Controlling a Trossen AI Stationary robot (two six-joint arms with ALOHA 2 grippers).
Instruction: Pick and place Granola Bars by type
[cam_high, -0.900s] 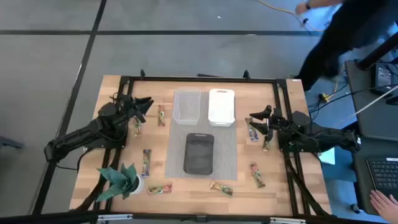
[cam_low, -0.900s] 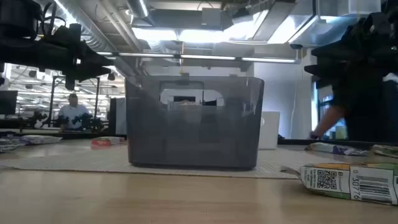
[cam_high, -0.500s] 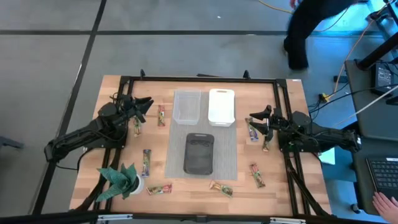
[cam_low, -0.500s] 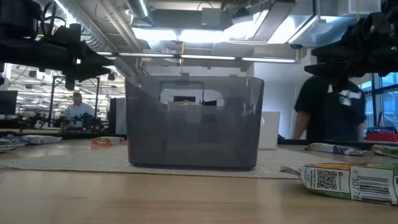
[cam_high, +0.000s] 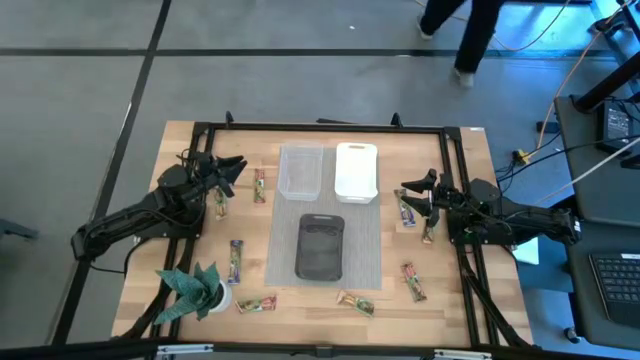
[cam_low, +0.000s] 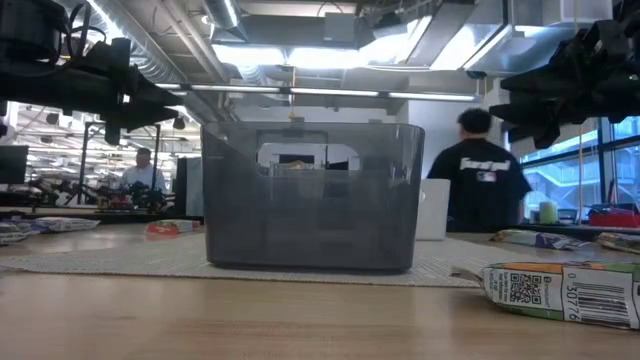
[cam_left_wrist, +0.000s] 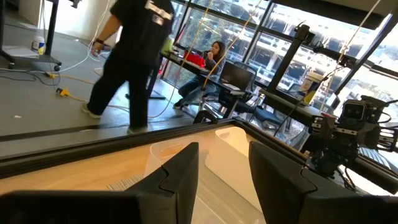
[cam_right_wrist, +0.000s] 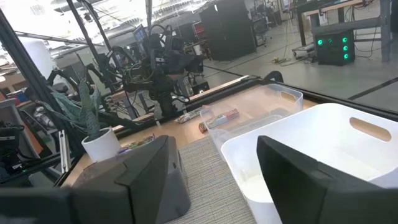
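Several granola bars lie flat on the wooden table. Two are by the left arm, two are by the right arm, and others lie along the near edge. My left gripper hovers open above the table's far left, with nothing between its fingers. My right gripper hovers open at the right, pointing toward the trays, also empty.
A clear tray and a white tray stand side by side at the far middle. A dark tray sits on a grey mat. A green plant in a white pot stands at the near left. A person walks beyond the table.
Both arms have kept still. Only a person beyond the table's far edge has walked across the room.
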